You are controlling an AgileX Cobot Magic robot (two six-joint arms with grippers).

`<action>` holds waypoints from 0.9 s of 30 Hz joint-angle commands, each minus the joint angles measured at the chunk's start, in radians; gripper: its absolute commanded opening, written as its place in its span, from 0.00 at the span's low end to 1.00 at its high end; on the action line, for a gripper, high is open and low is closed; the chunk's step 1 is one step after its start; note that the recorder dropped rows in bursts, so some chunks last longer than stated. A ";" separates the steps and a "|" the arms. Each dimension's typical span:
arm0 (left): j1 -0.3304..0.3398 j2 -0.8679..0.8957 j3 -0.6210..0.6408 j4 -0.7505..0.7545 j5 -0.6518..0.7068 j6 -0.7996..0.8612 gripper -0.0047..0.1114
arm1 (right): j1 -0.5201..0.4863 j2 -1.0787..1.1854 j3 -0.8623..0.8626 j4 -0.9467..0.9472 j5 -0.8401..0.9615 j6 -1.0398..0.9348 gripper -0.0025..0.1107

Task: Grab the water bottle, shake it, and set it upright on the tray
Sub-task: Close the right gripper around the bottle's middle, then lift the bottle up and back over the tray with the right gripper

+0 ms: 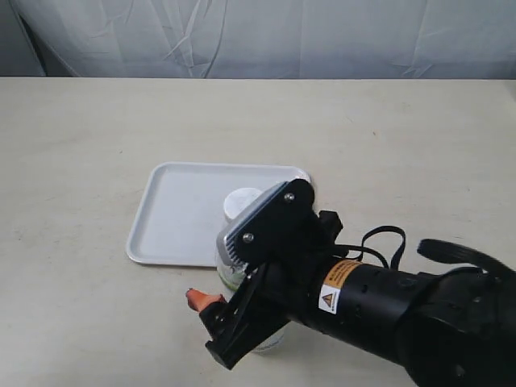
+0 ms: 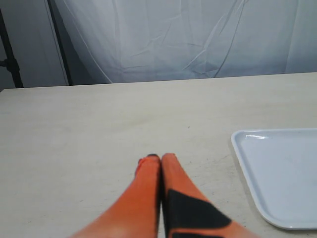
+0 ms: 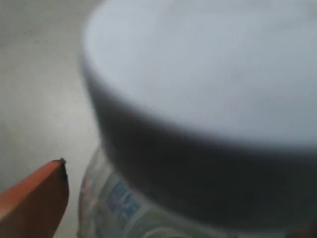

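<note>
Exterior view has my right arm [image 1: 379, 302] reaching in low over the tabletop [image 1: 81, 145], its black wrist covering most of the water bottle [image 1: 240, 203]. The bottle's white cap shows just past my right jaws, over the near rim of the tray [image 1: 173, 210]. A strip of its clear body and label peeks out beside them. One orange fingertip [image 1: 196, 300] of these jaws sticks out on the side of the bottle away from my arm. The other finger is hidden behind the wrist and the bottle. The bottle stands upright on the tabletop, in front of the tray.

Right wrist view is filled by the blurred cap [image 3: 213, 64], very close, with the label [image 3: 119, 203] below it. The same orange fingertip [image 3: 39, 196] sits just beside the label, with a thin strip of tabletop showing between them. Only one finger is in sight, but my right jaws are not yet clamped on the bottle, merely standing open around it.

Left wrist view shows my left jaws closed, the two orange fingers [image 2: 148, 193] pressed together with nothing between them, above bare tabletop. A corner of the tray [image 2: 277, 173] lies near them but apart, and a white cloth backdrop [image 2: 173, 39] hangs beyond the far edge of the tabletop.
</note>
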 commanded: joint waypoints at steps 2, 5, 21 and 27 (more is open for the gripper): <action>-0.002 -0.005 0.004 -0.003 -0.006 0.001 0.04 | 0.004 0.051 -0.026 0.026 -0.004 0.006 0.75; -0.002 -0.005 0.004 -0.005 -0.006 0.001 0.04 | 0.004 0.053 -0.026 0.037 -0.006 0.006 0.49; -0.002 -0.005 0.004 -0.005 -0.006 0.001 0.04 | -0.017 -0.152 -0.079 0.173 -0.212 -0.121 0.01; -0.002 -0.005 0.004 -0.005 -0.006 0.001 0.04 | -0.143 -0.242 -0.278 0.299 -0.134 -0.424 0.01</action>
